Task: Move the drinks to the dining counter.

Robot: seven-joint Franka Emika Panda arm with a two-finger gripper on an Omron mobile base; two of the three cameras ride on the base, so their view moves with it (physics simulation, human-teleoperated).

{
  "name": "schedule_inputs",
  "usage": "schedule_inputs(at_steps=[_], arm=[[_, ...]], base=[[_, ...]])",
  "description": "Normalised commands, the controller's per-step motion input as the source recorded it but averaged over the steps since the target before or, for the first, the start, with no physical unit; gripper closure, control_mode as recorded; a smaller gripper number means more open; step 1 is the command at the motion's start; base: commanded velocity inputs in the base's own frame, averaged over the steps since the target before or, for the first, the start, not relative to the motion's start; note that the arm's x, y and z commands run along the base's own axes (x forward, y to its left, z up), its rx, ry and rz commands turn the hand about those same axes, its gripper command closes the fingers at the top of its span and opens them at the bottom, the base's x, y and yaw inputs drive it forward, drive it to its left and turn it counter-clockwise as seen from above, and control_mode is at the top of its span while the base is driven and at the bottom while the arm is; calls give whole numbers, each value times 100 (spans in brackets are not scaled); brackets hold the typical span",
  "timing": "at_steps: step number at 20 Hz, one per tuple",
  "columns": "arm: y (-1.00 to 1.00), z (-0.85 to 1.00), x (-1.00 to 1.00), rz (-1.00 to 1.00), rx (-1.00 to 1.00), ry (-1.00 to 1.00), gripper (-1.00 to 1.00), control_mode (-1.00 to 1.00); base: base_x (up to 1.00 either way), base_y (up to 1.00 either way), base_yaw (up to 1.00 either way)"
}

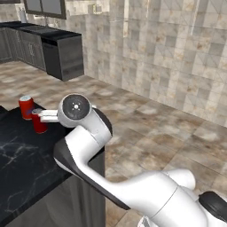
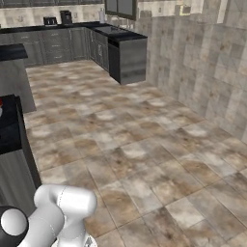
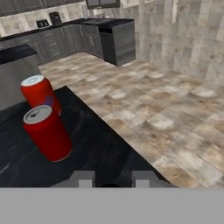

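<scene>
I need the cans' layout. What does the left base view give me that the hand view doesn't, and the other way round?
Left base view: the white arm bent over the counter's corner, part of it crossing in front of the nearer can.
Hand view: both cans' silvery tops, the gripper low at the frame's bottom, a toaster and a coffee machine on far cabinets.
Both: the nearer can and the farther can, upright and close together on the black stone counter, plus the tiled floor.
</scene>
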Motion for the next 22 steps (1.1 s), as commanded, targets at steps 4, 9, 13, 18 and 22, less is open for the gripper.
schedule_inputs(at_steps=[4,9,13,18,22], arm=[[0,-45,0,0,14,-1,100,-100],[0,-45,-1,0,15,-5,100,-100],[0,-23,-1,0,11,-6,-100,-100],[0,0,0,0,5,-5,-100,-100],[0,5,-1,0,1,0,-100,-100]], base=[[0,0,0],[0,0,0],[0,0,0],[0,0,0],[0,0,0]])
